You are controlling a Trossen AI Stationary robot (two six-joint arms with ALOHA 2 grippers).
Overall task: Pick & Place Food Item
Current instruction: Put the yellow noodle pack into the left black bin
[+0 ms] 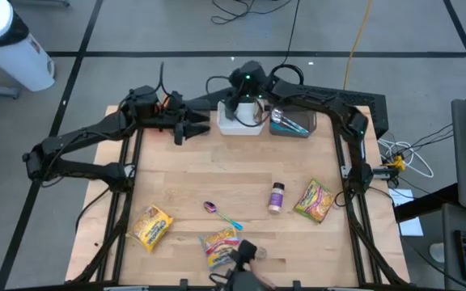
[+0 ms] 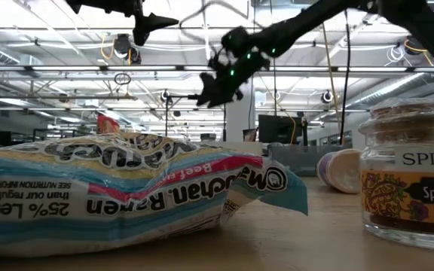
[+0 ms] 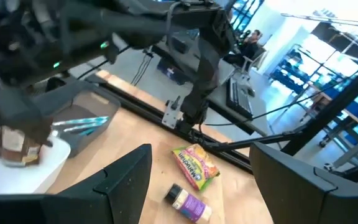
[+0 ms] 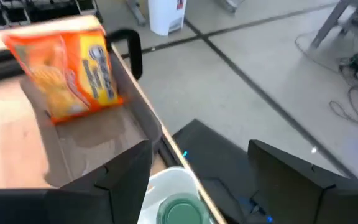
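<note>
Where labels read, Maruchan Ramen packet [image 2: 126,192], SPICE jar [image 2: 411,181], both grippers' fingers partly open.

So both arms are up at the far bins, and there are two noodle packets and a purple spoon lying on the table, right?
Not quite: the high view shows three noodle packets, not two. The rest holds: a purple spoon lies on the table, and both arms are up at the far bins.

Both arms reach toward twelve o'clock. The left gripper [image 1: 203,128] hovers there with fingers partly open, empty. The right gripper [image 1: 241,103], at twelve o'clock, seems partly open.
</note>
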